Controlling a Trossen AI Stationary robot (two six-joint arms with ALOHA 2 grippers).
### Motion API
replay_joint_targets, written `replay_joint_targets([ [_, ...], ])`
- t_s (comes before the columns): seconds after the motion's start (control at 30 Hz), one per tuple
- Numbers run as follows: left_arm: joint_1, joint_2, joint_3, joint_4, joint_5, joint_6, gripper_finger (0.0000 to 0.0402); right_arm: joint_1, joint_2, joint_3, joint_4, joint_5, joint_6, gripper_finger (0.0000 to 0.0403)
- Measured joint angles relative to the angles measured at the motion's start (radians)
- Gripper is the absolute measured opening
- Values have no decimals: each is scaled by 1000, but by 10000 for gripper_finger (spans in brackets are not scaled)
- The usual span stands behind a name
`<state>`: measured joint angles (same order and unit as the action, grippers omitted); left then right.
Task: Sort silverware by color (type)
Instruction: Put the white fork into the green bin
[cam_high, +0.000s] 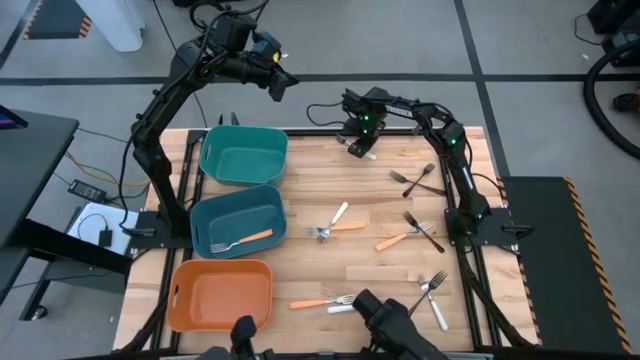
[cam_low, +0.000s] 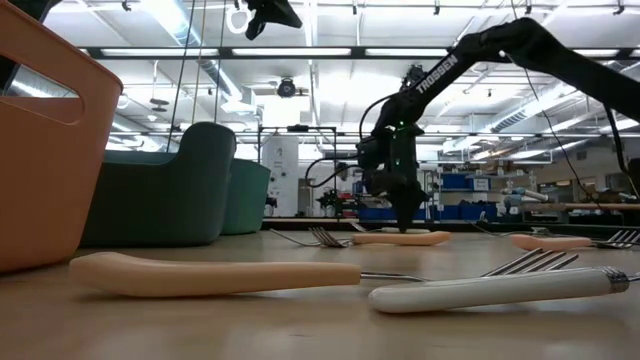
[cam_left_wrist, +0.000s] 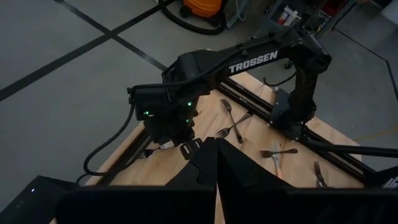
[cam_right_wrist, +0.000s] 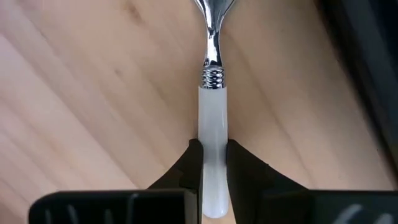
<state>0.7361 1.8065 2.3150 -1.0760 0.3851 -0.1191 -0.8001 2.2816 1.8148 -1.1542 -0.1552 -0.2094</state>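
At twelve o'clock on the worktop (cam_high: 300, 270), the right gripper (cam_right_wrist: 213, 163) clamps a white-handled fork (cam_right_wrist: 212, 143); the left gripper (cam_left_wrist: 216, 163), fingers together, hangs past ten o'clock.

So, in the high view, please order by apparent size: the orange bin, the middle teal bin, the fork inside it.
1-2. Orange bin and middle teal bin: they look about alike, so I cannot rank them.
3. Orange-handled fork inside the teal bin: clearly smallest.
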Motion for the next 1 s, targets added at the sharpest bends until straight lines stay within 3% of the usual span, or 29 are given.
replay_joint_targets([
  [0.13, 1, 0, 0, 0, 0, -8, 7, 2, -51, -3, -24, 1, -21, 2],
  [0.3, 8, 0, 0, 1, 1, -16, 7, 0, -126, 1, -15, -15, -29, 0],
  [0.5, 8, 0, 0, 2, 0, -19, 7, -4, -129, -7, 12, -19, -32, 1],
  [0.73, 8, 0, 0, 2, 1, -26, 7, -7, -120, -68, 80, 7, -133, 36],
  [1.0, 8, 0, 0, 2, 1, -26, 7, 0, -121, -79, 130, 21, -100, 104],
])
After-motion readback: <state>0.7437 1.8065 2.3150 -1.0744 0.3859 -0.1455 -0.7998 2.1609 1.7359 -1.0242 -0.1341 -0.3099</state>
